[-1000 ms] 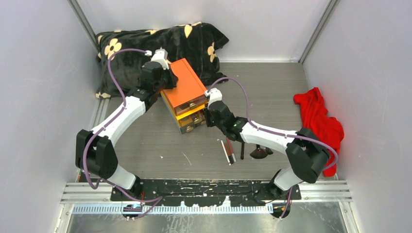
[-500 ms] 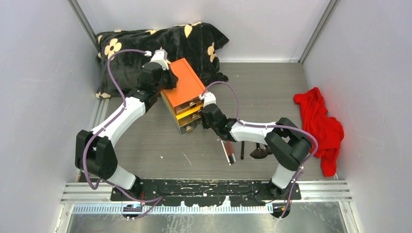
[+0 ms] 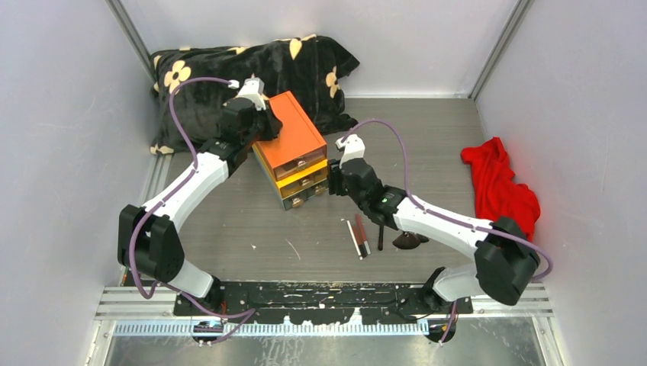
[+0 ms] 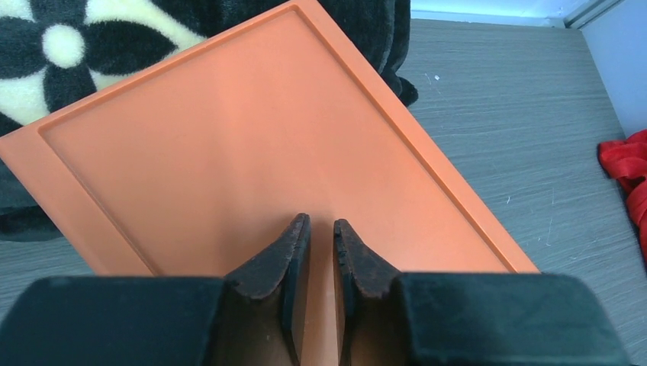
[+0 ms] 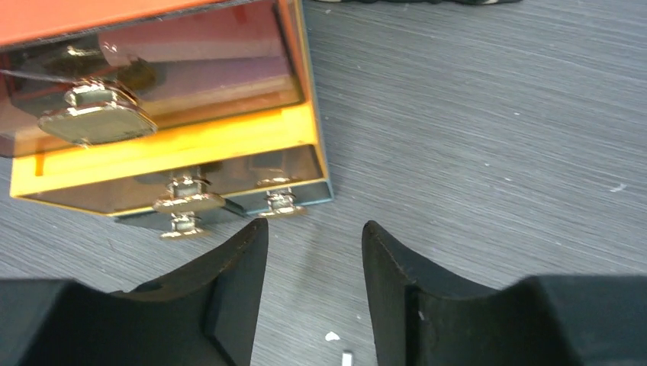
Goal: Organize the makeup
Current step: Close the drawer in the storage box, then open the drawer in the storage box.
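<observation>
The makeup lies on the grey table in front of the box: thin red and black tubes [image 3: 358, 238], a slim dark brush [image 3: 380, 235] and fluffy brush heads [image 3: 409, 241]. My right gripper [image 3: 331, 187] [image 5: 314, 225] is open and holds nothing. It hangs just off the front right corner of the orange-topped box [image 3: 294, 131], facing the drawer knobs [image 5: 188, 204]. A pinkish flat shape [image 5: 217, 76] shows through the clear top drawer. My left gripper [image 3: 266, 126] [image 4: 320, 222] rests over the orange lid [image 4: 229, 137], jaws a narrow slit apart, gripping nothing.
A black pillow with cream flowers [image 3: 252, 65] lies behind the box against the back wall. A red cloth [image 3: 503, 194] is heaped at the right wall. White walls close in on three sides, and the arm bases line the near edge.
My right gripper has drawn back to the right from the drawer fronts and opened. The drawers now sit further in. My left jaws have parted slightly on the lid.
</observation>
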